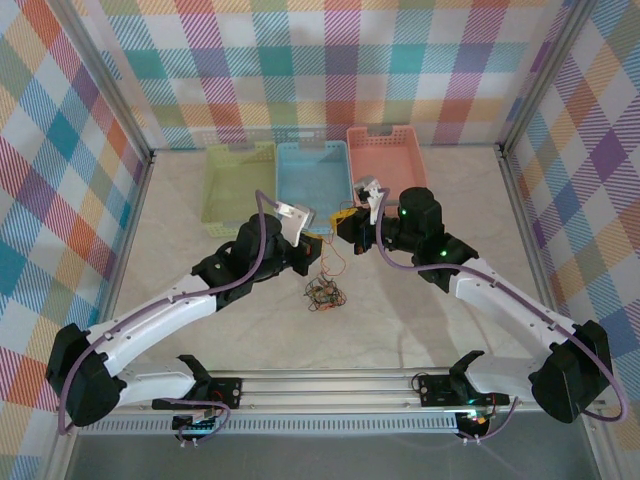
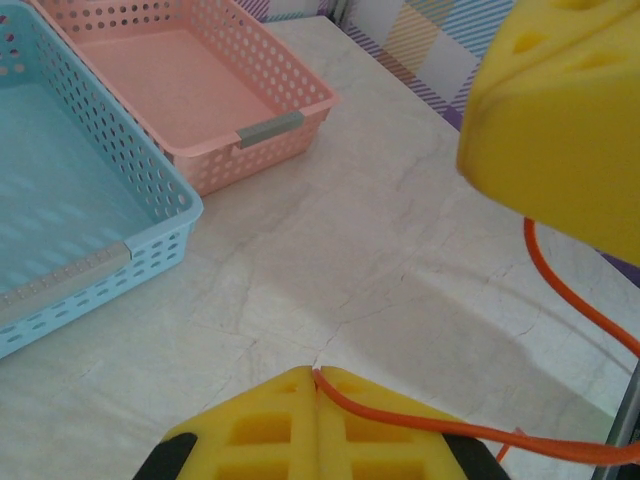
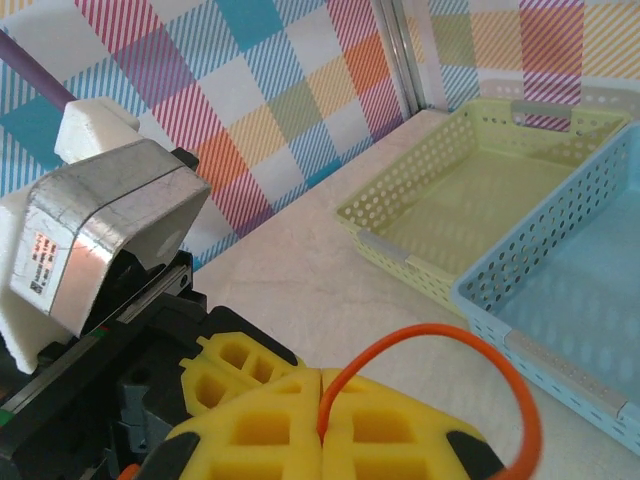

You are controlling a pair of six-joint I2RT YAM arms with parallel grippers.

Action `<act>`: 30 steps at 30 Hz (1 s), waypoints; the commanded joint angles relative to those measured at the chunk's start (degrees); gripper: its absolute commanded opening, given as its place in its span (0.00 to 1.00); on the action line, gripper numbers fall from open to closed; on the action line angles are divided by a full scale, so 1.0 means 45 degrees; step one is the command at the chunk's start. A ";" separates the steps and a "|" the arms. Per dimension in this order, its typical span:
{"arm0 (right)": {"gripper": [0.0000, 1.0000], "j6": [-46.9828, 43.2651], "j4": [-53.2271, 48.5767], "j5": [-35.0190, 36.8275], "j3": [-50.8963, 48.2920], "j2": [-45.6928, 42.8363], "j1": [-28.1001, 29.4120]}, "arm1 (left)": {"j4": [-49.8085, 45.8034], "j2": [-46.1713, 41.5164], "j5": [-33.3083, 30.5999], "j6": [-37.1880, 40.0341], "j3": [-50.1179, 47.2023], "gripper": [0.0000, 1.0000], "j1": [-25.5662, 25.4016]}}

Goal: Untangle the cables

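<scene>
We are holding orange cable [image 2: 440,425] between left gripper [image 2: 317,378] and right gripper [image 3: 320,378], both clamped on it. Other cables [image 1: 323,293] lying bunched on table [image 1: 470,200] nearby. We are best pulling apart slowly, watching snags.

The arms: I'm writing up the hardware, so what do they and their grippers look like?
Both the left arm and right arm have white links, black joints and a purple hose along them. The left gripper and right gripper have yellow fingers with moulded square pockets.
</scene>
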 commanded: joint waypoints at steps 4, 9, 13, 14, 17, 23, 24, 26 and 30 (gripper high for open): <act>0.00 -0.0282 -0.0032 0.0085 -0.0169 -0.0312 -0.0140 | -0.0239 -0.0713 -0.0067 0.0065 0.0285 0.00 0.0016; 0.06 -0.0429 0.0122 0.0398 -0.0668 -0.0312 -0.0267 | -0.0703 -0.1138 0.0017 0.0045 0.0906 0.00 0.0026; 0.23 -0.0723 0.0138 0.0382 -0.0904 -0.0311 -0.0286 | -0.0784 -0.1335 0.0182 -0.0217 0.1161 0.00 0.0011; 0.34 -0.0851 0.0144 0.0366 -0.0991 -0.0314 -0.0275 | -0.0893 -0.1371 0.0164 -0.0289 0.1264 0.00 0.0013; 0.52 -0.1317 0.0144 0.0277 -0.1264 -0.0420 -0.0277 | -0.1149 -0.1472 0.0151 -0.0660 0.1451 0.00 0.0012; 0.77 -0.2067 0.0658 0.0153 -0.2285 -0.0792 -0.0287 | -0.1615 -0.1823 -0.0098 -0.1098 0.1905 0.00 0.0018; 0.78 -0.2188 0.0827 -0.0025 -0.2462 -0.0870 -0.0280 | -0.1705 -0.1842 -0.0148 -0.1100 0.2026 0.00 0.0024; 0.79 -0.2406 0.1255 -0.0406 -0.2852 -0.1010 -0.0277 | -0.1900 -0.1823 -0.0264 -0.1171 0.2328 0.00 0.0010; 0.77 -0.2747 0.1962 -0.1083 -0.3455 -0.0988 -0.0277 | -0.2135 -0.1734 -0.0116 -0.1258 0.2823 0.00 0.0009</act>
